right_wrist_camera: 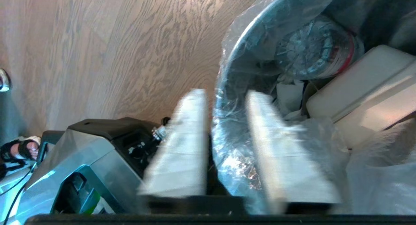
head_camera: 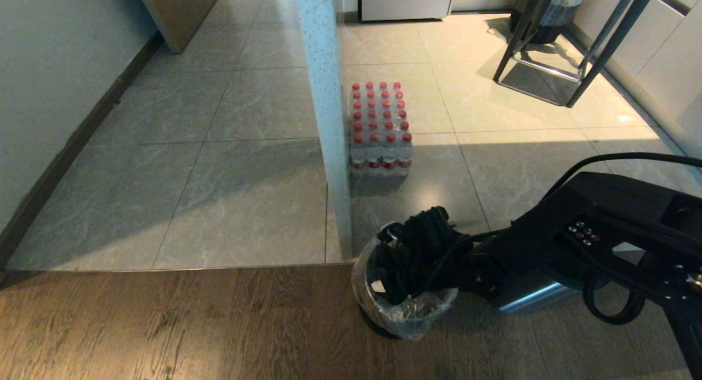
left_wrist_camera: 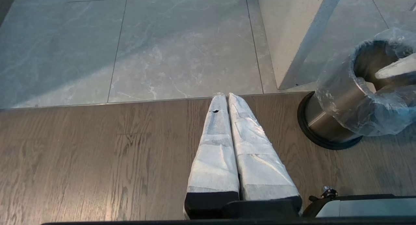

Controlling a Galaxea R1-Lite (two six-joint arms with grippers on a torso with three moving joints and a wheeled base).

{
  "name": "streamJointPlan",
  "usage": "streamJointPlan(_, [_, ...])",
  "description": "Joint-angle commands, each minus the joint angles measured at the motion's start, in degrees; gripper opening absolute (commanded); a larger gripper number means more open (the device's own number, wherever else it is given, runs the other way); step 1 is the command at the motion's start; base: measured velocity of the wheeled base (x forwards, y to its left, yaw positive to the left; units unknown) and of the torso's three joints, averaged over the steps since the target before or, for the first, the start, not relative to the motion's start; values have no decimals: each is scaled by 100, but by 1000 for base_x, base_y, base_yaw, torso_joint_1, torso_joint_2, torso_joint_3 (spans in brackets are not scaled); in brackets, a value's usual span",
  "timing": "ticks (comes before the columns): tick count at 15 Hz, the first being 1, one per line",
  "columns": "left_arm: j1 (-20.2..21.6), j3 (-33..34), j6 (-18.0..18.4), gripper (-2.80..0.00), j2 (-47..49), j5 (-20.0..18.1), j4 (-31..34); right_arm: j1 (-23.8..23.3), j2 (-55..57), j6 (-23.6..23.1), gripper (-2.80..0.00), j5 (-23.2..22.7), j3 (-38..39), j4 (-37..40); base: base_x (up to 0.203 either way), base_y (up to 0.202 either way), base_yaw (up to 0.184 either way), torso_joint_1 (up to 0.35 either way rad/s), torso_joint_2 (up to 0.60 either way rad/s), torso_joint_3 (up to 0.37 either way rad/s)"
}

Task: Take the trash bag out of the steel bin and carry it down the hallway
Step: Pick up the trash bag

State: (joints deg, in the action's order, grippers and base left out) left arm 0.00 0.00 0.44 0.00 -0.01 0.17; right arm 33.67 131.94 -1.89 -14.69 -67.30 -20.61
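Straddling the top rim of the small round brushed-steel bin (head_camera: pixel 384 314) with our right gripper (right_wrist_camera: pixel 224 98), we hold the jaws apart, one finger outside and one inside, with the thin clear crinkly trash bag (head_camera: pixel 408 314) folded over the rim between them. Our left gripper (left_wrist_camera: pixel 224 98), jaws together, hangs over the wood floor (head_camera: pixel 164 325) beside the bin, farther off.
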Motion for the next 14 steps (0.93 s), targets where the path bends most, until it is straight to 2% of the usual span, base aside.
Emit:
streamJointPlan(1, [0, 0, 0, -280, 0, 1, 1, 34, 52, -4, 0, -8, -3, -4, 0, 0, 0, 0, 0, 0])
streamJointPlan(13, [0, 0, 0, -280, 0, 1, 1, 123, 753, 40, 0, -16, -578, -83, 0, 0, 0, 0, 0, 0])
streamJointPlan(14, [0, 0, 0, -280, 0, 1, 1, 122, 770, 40, -280, -16, -605, -74, 0, 0, 0, 0, 0, 0])
